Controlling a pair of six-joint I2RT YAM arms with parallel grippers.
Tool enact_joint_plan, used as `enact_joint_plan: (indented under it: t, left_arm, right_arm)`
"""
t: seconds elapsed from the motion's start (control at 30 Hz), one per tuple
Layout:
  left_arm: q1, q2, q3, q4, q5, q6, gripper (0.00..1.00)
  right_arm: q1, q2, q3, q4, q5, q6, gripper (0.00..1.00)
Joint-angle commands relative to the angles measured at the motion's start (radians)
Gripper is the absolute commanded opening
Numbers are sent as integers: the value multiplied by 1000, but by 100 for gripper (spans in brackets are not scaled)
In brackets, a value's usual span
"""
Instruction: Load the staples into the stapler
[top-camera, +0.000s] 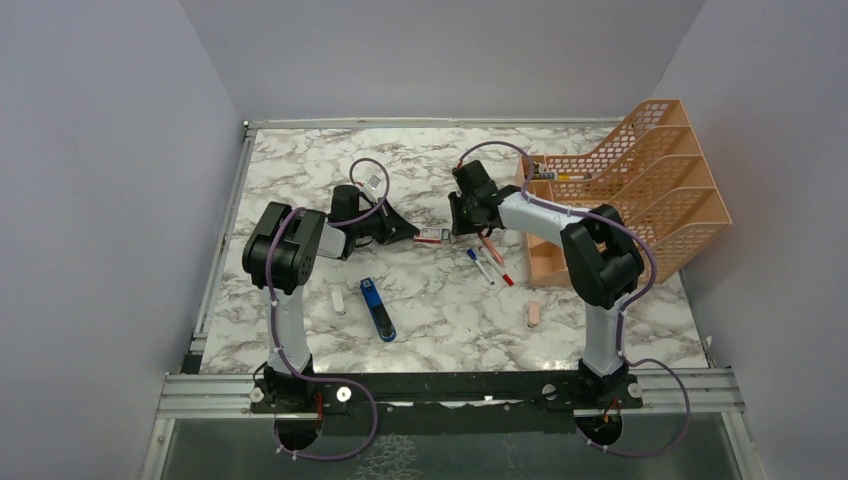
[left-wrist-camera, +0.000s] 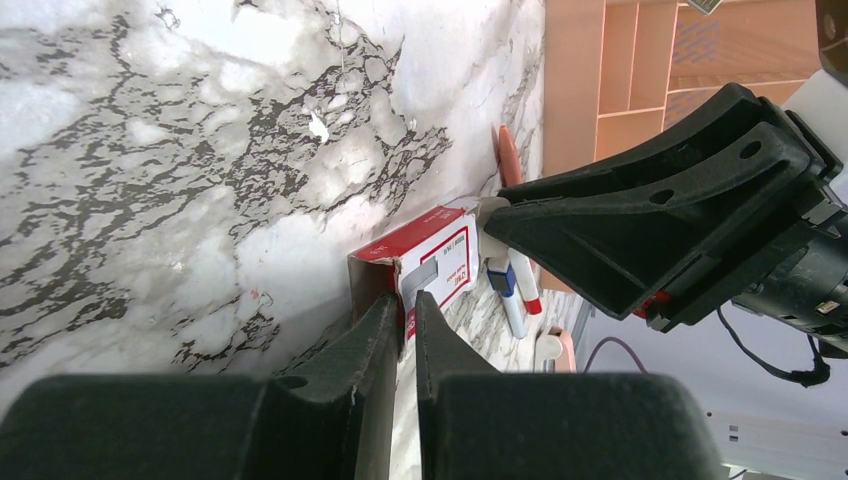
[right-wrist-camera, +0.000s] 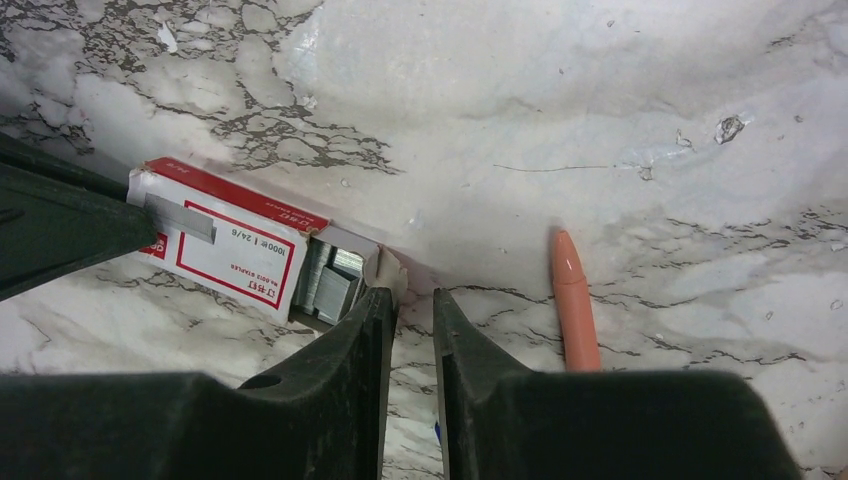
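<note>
Left claw (left-wrist-camera: 403, 302) clamped on the left end of the staple box (left-wrist-camera: 440, 262); right claw (right-wrist-camera: 412, 296) nearly together at its right end, grip unclear; stapler (top-camera: 377, 309) lies nearer.

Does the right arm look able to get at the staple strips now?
Probably yes: the tray sticks out of the sleeve, leaving the strips uncovered, right at the right gripper.
</note>
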Motion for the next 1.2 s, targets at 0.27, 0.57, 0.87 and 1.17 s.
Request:
enact_joint_plan:
  t: [0.27, 0.57, 0.87, 1.17]
  left_arm:
    - [1, 20, 4, 30, 36, 25, 2]
    - [35, 15, -3, 30, 47, 56, 0]
    - [107, 2, -6, 30, 47, 67, 0]
    - [162, -30, -21, 11, 23, 69, 0]
  right_arm:
    - [1, 1, 11, -10, 2, 22, 2]
    - [-20, 3, 33, 8, 10, -7, 1]
    - [-55, 23, 92, 30, -28, -81, 1]
    - [-87, 42, 88, 32, -57, -73, 1]
